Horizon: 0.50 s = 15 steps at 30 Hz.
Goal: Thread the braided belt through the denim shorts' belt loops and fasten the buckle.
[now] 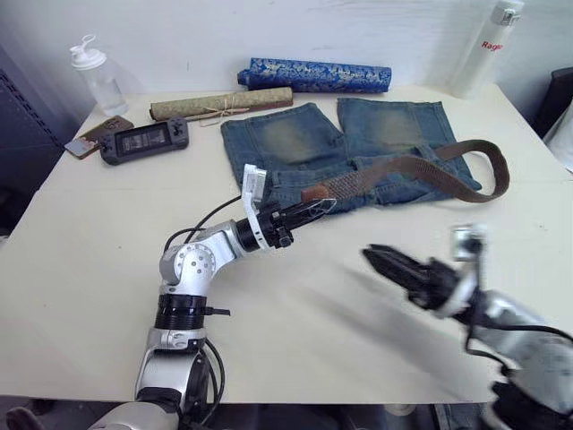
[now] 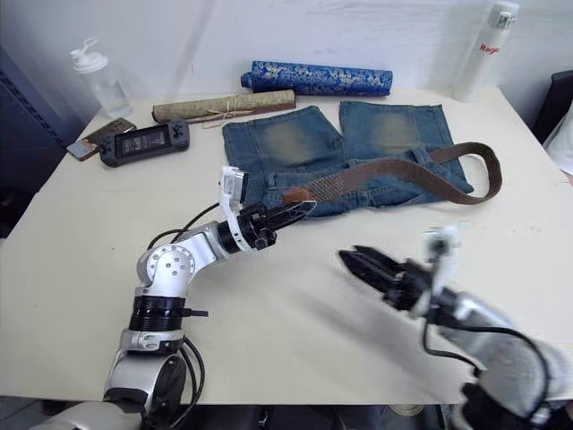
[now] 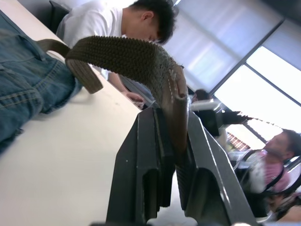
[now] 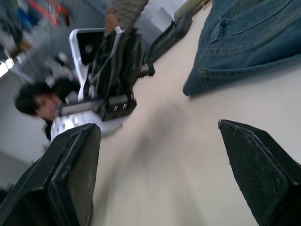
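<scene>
The left gripper is clamped on the tan tip of the belt, holding it well above the table at the near edge of the shorts. In the left wrist view the strap arches up out of the closed fingers; such a grip on the stiff end probably serves to steer it into a loop. The shorts lie flat with the waistband towards the robot and the legs pointing away, so the waistband faces both arms. The belt runs rightward across the waistband and curls back in an open bend past the right leg; whether it already passes under any loop cannot be told. The right gripper hovers over bare table near the waistband, its fingers spread wide and empty, seemingly ready to assist.
</scene>
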Tool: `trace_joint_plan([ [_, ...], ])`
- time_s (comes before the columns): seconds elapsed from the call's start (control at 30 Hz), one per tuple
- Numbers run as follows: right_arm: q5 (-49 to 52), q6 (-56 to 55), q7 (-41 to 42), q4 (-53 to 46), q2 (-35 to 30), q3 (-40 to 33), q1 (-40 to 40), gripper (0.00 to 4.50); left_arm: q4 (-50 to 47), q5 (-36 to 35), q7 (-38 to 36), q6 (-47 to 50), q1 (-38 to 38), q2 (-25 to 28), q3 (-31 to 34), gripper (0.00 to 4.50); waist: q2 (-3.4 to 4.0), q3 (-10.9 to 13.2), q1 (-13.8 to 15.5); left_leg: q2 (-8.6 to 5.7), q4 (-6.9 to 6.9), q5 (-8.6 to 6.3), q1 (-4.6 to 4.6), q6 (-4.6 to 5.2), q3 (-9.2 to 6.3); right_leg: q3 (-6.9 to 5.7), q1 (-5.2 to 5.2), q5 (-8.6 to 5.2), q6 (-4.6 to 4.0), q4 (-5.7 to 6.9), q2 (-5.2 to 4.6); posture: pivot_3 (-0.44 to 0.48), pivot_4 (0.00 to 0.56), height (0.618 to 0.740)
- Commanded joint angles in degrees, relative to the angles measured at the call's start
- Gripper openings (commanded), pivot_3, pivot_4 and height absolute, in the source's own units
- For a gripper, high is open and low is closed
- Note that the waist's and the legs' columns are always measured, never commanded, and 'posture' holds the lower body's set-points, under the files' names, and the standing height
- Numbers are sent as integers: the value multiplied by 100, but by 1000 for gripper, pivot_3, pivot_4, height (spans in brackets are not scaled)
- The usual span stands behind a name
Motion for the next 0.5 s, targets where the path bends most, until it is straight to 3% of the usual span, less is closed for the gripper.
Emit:
trace_joint_plan([
  [0.03, 674, -603, -1076, 138, 507, 16, -191, 4254, -385, -518, 265, 378, 158, -79, 136, 0, 0, 0, 4, -3, 2, 0, 0, 0, 0, 1, 0, 0, 0, -1, 0, 0, 150, 637],
  [0.13, 1431, -1393, -1703, 400, 810, 11, -351, 4254, -474, -657, 444, 491, 249, -128, 143, 0, 0, 0, 5, -6, 7, 1, -1, -1, -6, 1, 1, 0, -1, 5, 3, 0, 150, 637],
  [0.27, 2469, -2205, -2261, 542, 726, 207, -369, 4254, -476, -748, 588, 508, 270, -132, 146, 0, 1, -1, -14, -4, 9, 0, -3, -1, -4, 2, -2, -1, -2, 14, 6, 0, 150, 637],
  [0.5, 2875, -2933, -2616, 535, 217, 959, -146, 4254, -525, -781, 598, 479, 295, -60, 80, 0, 1, -1, -85, 16, 6, -2, -3, -1, -4, 2, -6, -5, -11, 15, 28, 0, 150, 637],
])
